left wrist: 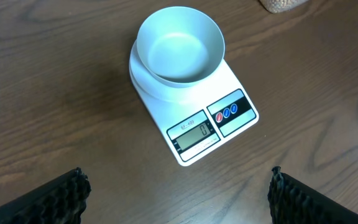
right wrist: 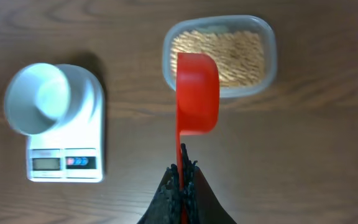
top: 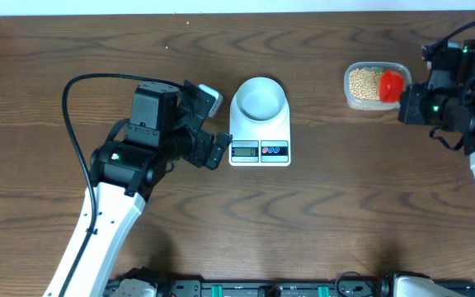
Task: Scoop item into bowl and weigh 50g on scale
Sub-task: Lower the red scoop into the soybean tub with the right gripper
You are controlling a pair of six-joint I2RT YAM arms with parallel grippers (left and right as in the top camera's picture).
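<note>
Right hand pinches the red scoop over the tub's near rim, beans beneath; left hand spread beside the scale, bowl on it empty: scooping step, next likely needs a dip into the beans.

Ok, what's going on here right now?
The right gripper is shut on the handle of a red scoop, its cup, apparently empty, over the near edge of the clear tub of beans. The bowl sits empty on the scale, which reads zero. The left gripper hangs open beside the scale, holding nothing.
</note>
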